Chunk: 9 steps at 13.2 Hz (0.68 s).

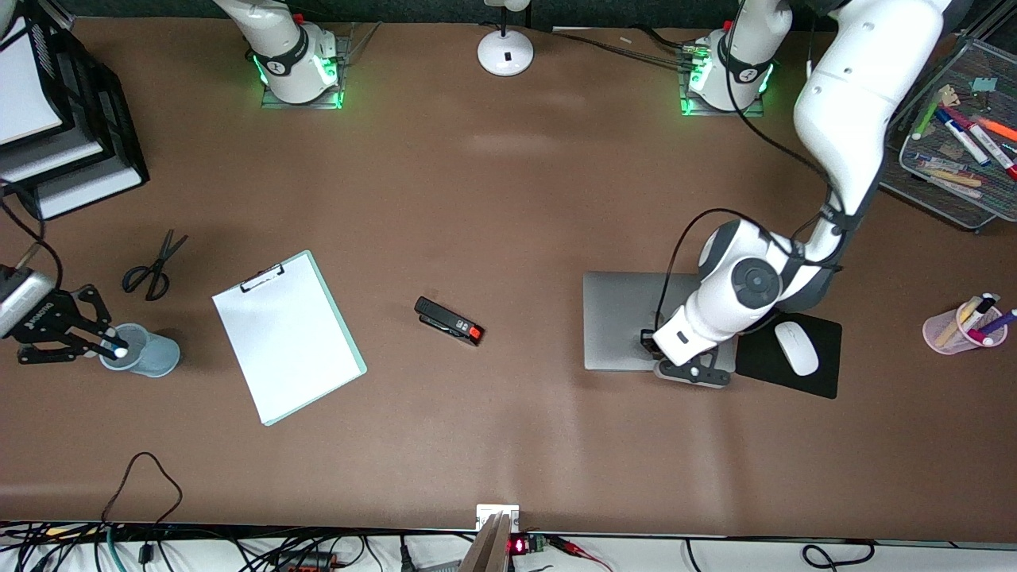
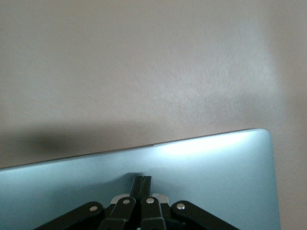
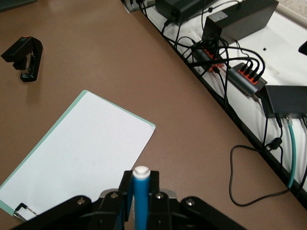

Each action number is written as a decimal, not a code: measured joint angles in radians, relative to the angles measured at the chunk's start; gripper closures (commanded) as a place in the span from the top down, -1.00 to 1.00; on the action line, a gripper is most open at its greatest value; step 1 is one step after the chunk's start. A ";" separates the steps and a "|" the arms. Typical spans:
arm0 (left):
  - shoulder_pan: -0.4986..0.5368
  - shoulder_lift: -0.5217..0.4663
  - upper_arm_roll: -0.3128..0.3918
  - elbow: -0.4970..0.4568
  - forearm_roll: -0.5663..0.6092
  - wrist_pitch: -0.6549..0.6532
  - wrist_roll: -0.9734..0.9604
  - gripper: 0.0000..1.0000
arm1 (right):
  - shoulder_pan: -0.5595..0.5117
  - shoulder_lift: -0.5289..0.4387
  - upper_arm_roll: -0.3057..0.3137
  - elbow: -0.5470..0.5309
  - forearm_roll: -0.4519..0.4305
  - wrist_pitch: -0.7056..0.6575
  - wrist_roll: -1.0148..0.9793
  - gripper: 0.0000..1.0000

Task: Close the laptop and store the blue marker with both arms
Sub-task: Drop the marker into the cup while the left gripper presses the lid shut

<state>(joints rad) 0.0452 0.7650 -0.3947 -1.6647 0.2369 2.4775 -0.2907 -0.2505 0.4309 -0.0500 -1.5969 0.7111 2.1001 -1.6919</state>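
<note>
The laptop (image 1: 620, 318) lies shut on the table, its silver-grey lid up; the lid also shows in the left wrist view (image 2: 216, 167). My left gripper (image 1: 648, 341) is shut, and its closed fingertips (image 2: 142, 181) rest on the lid near the edge nearer the front camera. My right gripper (image 1: 111, 345) is shut on the blue marker (image 3: 141, 196) and holds it upright with the whitish end (image 1: 121, 350) over the mouth of a grey cup (image 1: 163, 356) at the right arm's end of the table.
A clipboard with white paper (image 1: 288, 338), a black stapler (image 1: 449, 321) and scissors (image 1: 151, 270) lie mid-table. A white mouse (image 1: 796, 347) sits on a black mouse pad (image 1: 822, 381) beside the laptop. A pink marker cup (image 1: 949, 330), a mesh tray (image 1: 953, 187), stacked trays (image 1: 79, 135) and a lamp base (image 1: 505, 52) stand around.
</note>
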 measured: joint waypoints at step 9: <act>0.017 0.014 0.005 0.055 0.001 -0.003 0.001 -1.00 | -0.130 0.144 0.000 0.057 0.209 -0.118 -0.324 -1.00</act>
<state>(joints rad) 0.0622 0.7789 -0.3902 -1.6100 0.2383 2.4748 -0.2899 -0.3808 0.5752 -0.0501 -1.5398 0.9203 1.9822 -2.0154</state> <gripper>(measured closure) 0.991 0.833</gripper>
